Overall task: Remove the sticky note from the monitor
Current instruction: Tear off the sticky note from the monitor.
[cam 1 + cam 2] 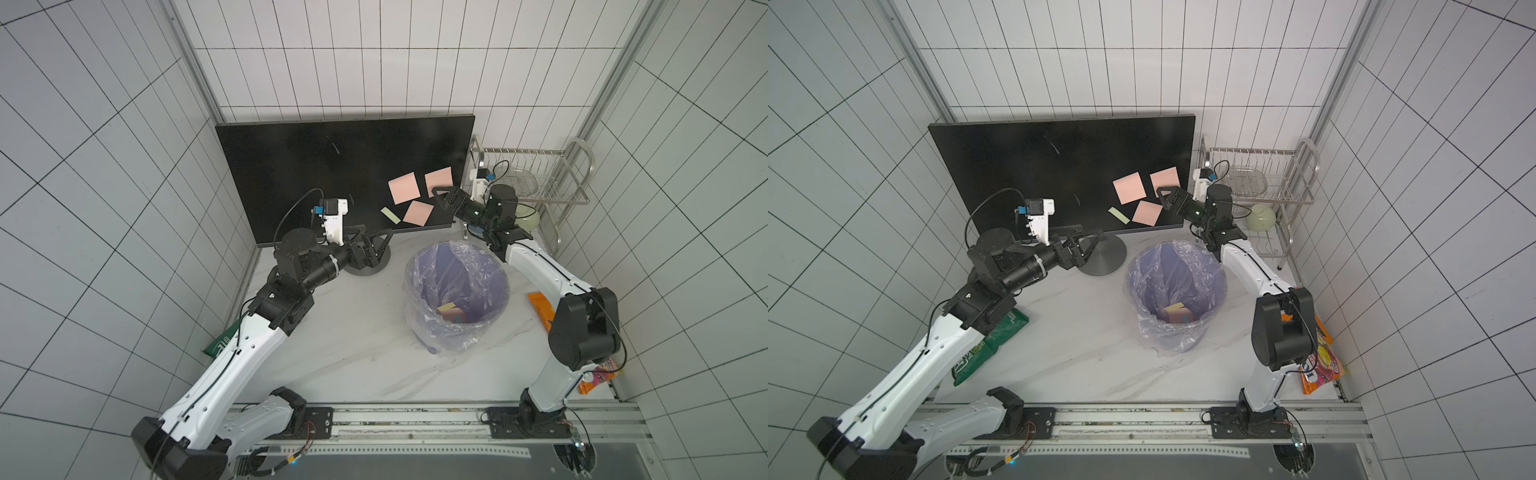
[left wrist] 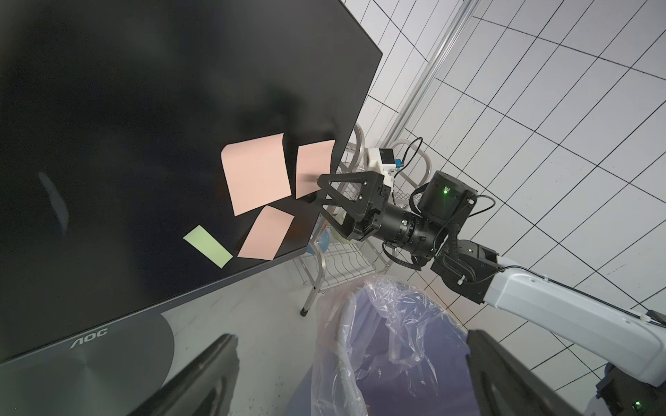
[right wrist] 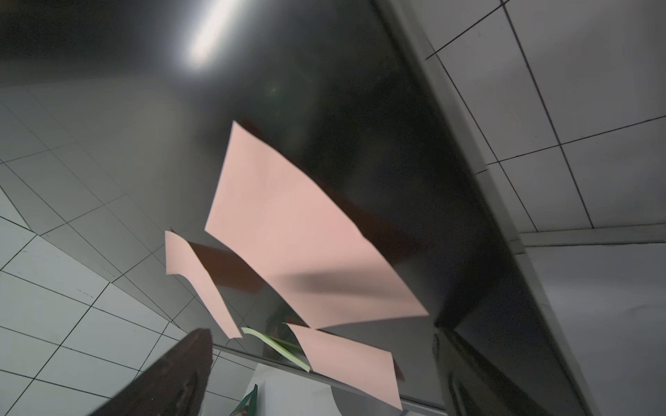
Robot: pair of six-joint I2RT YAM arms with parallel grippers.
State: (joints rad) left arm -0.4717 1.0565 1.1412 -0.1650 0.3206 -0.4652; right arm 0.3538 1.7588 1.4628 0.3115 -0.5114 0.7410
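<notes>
The monitor (image 1: 316, 166) stands far on the worktop (image 1: 353, 353), long axis left to right, screen facing near. The right gripper (image 1: 436, 198) has its jaws released beside the rightmost pink sticky note (image 1: 438, 178). The left gripper (image 1: 377, 232) has its jaws released too.

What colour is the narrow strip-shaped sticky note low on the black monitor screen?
The narrow strip note is pale yellow-green, clearest in the left wrist view.

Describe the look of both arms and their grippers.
The left arm and right arm match: white shells on the long links, black joint housings, thin black cables along them. The left gripper and right gripper are black with skeletal triangular fingers. Each wrist bears a white camera mount with a blue plug.
</notes>
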